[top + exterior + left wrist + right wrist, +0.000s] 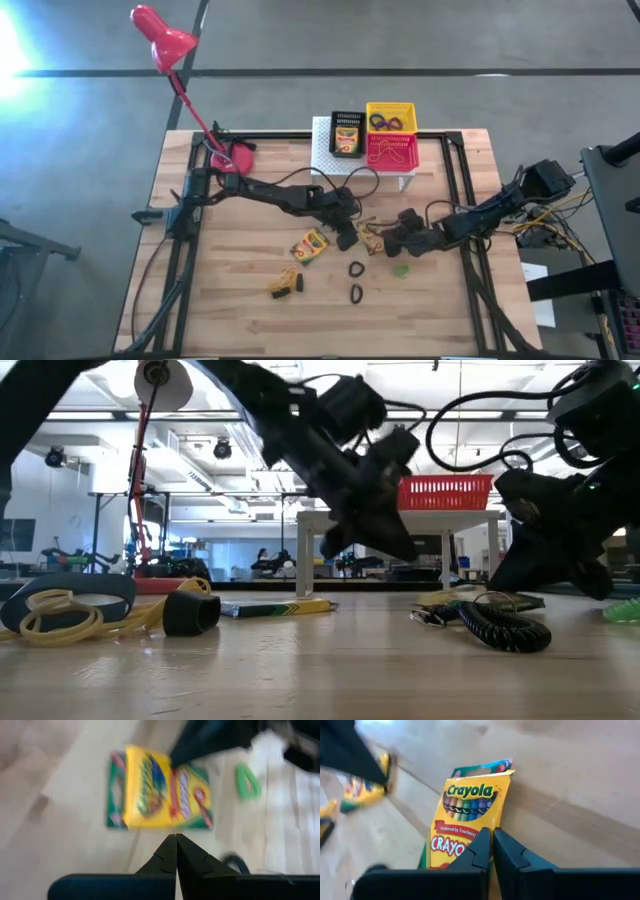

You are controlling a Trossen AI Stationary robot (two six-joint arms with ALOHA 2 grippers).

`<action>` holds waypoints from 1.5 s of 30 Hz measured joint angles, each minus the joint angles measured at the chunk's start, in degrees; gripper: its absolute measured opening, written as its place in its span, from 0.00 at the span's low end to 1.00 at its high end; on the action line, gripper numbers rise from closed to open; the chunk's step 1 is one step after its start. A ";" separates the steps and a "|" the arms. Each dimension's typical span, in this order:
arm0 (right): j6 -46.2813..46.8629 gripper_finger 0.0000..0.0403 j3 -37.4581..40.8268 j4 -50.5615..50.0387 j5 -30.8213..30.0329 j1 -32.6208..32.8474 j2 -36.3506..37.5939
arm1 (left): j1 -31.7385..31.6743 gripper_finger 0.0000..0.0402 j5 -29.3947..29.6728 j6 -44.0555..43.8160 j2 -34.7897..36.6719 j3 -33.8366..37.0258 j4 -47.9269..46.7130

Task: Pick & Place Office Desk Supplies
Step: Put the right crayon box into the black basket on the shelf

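One yellow-and-green crayon box [372, 238] lies flat on the table between my two grippers. My left gripper [347, 237] is shut, and its tips [176, 837] stop just short of this box [160, 790]. My right gripper [388, 243] is also shut, with its tips [492, 832] over the box's printed face [470, 820]. A second box [310, 245] lies to the left, and a third [345, 135] stands in the black basket. The yellowish rubber-band tangle [285, 283], two black rings [356, 268] [356, 293] and a green ring [400, 270] lie on the wood. A purple ring [390, 122] is in the yellow basket. My right gripper's shut fingers come slanting down from the table's right over the lower half of the crayon box's printed face [465, 845]. The box lies flat on the table. I cannot tell whether the tips touch it.
A white perforated stand [322, 150] at the far edge carries black, yellow [391, 108] and red [391, 150] baskets. A red desk lamp [165, 40] stands on its base [236, 157] at the far left. There is bare wood along the near edge.
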State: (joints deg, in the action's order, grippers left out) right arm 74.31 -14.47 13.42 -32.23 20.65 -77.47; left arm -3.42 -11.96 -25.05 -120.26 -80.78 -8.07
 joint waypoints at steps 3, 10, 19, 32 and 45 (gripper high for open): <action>-0.13 0.02 1.00 4.11 -5.94 2.59 -0.04 | 0.69 0.01 0.44 0.68 3.63 2.50 -3.38; -3.08 0.02 3.36 13.74 -14.93 5.33 0.03 | 3.85 0.01 9.58 -5.98 10.79 17.30 10.16; -18.57 0.02 3.67 26.95 -22.19 5.63 0.16 | 4.45 0.16 14.04 -12.18 7.92 33.73 60.34; -39.84 0.02 0.23 32.60 -25.32 5.59 0.16 | 3.91 0.59 14.00 -12.24 5.59 26.55 61.83; -47.42 0.02 0.43 30.99 -21.23 5.64 0.60 | 3.74 0.07 15.13 -3.20 6.03 14.38 33.25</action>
State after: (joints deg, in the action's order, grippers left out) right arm 26.89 -14.05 44.41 -53.46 26.28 -76.88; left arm 0.33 3.17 -28.25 -114.24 -66.40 25.18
